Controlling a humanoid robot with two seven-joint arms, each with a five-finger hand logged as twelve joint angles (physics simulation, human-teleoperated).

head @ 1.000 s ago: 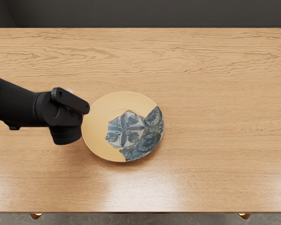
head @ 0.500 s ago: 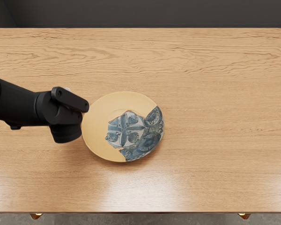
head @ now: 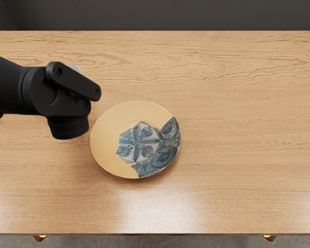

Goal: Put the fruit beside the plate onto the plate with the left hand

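Cannot tell open or closed on black left hand (head: 67, 106), beside round yellow blue-patterned plate (head: 106, 132) toward desk's (head: 237, 77) left edge; cannot see fruit. Could clip plate's rim if swinging over low.

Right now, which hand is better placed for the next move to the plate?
Left. The left hand sits just beside the plate's left rim; the right arm is out of view. The fruit itself isn't visible.

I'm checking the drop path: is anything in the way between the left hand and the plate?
Nothing visible does. The left hand is just left of the plate, and no object shows between them or on the plate. The fruit itself is not in sight; the hand may be hiding it.
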